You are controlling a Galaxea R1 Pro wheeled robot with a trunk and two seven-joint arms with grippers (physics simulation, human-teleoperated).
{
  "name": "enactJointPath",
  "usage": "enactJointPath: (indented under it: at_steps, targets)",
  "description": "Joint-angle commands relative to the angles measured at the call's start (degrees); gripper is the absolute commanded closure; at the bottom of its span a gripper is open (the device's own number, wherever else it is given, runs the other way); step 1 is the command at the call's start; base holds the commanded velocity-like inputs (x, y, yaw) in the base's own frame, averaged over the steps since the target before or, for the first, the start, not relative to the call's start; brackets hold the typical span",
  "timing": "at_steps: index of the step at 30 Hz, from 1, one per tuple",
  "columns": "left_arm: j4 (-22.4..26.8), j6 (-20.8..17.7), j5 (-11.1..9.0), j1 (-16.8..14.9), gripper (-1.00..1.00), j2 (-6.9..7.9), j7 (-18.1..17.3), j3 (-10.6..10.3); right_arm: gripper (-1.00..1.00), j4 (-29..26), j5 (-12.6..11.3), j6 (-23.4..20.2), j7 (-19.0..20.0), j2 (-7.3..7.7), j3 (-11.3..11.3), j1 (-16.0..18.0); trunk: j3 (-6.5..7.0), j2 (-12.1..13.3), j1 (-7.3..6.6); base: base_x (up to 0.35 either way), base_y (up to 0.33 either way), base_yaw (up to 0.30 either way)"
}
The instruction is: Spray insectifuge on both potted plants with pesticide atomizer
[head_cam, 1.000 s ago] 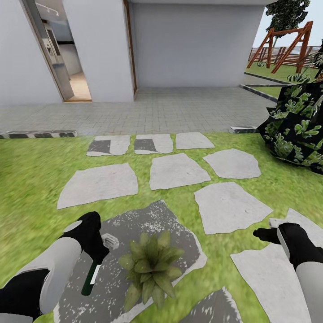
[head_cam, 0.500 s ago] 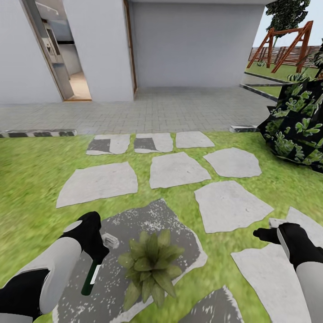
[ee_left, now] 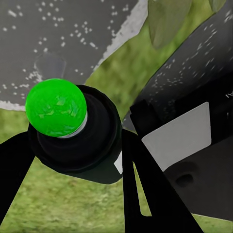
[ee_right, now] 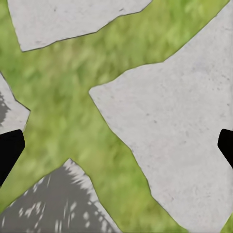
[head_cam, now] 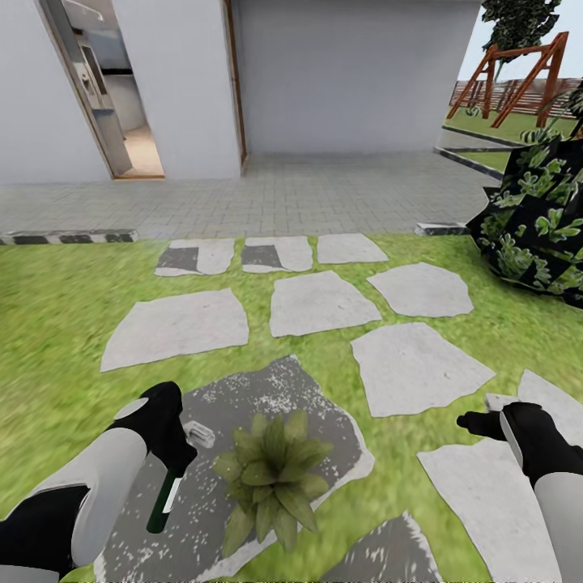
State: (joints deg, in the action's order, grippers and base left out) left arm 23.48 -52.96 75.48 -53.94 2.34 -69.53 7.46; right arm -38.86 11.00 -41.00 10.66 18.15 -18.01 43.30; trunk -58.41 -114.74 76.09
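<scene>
Head camera looks forward and down from high; both wrist cameras hover close, sharing its dark speckled grey paving slab at six o'clock.

A green lawn spreads across the foreground, set with pale grey stepping stones of irregular outline and two darker mottled slabs. Beyond the grass lies a grey paved terrace that meets the plain white wall of a house. At the left an open doorway shows a lit interior. On the far right stand a red-brown wooden swing frame, a slatted fence behind it, and a dark leafy bush.
</scene>
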Motion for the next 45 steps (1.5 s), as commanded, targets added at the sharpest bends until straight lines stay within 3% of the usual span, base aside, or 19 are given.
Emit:
enactJointPath:
  at_steps: [1,16,19,24,33,45]
  targets:
    - [0.1,-0.3,0.6,0.0,1.0,-0.06,-0.4,0.4,-1.0,-0.1,0.6,-0.2,0.5,-0.01,-0.2,0.0,-0.14,0.0,-0.01,0.0,0.0,0.0]
    - [0.5,-0.3,0.5,0.0,1.0,-0.14,-0.3,0.4,-1.0,-0.1,0.6,-0.2,0.5,0.05,-0.2,0.0,-0.7,0.0,-0.01,0.0,0.0,0.0]
    - [5.0,-0.4,0.5,0.0,1.0,-0.14,-0.6,0.4,-1.0,-0.1,0.6,-0.2,0.5,0.05,-0.2,0.1,-0.7,0.0,-0.01,0.0,0.0,0.0]
    - [6.8,-0.5,0.4,0.0,1.0,-0.49,-0.8,0.4,-1.0,-0.1,0.6,-0.2,0.5,0.05,-0.2,0.0,-0.7,0.0,-0.01,0.0,0.0,0.0]
    - [2.2,-0.5,0.1,0.0,1.0,-0.66,-0.9,0.6,-1.0,-0.1,0.6,-0.2,0.5,0.05,-0.1,0.1,-0.71,0.0,-0.01,-0.002,0.0,0.002]
    - [2.1,-0.5,0.1,0.0,1.0,-0.59,-1.0,0.8,-1.0,-0.1,0.6,-0.2,0.5,0.05,-0.1,0.0,-1.14,0.0,-0.01,-0.088,-0.011,0.193]
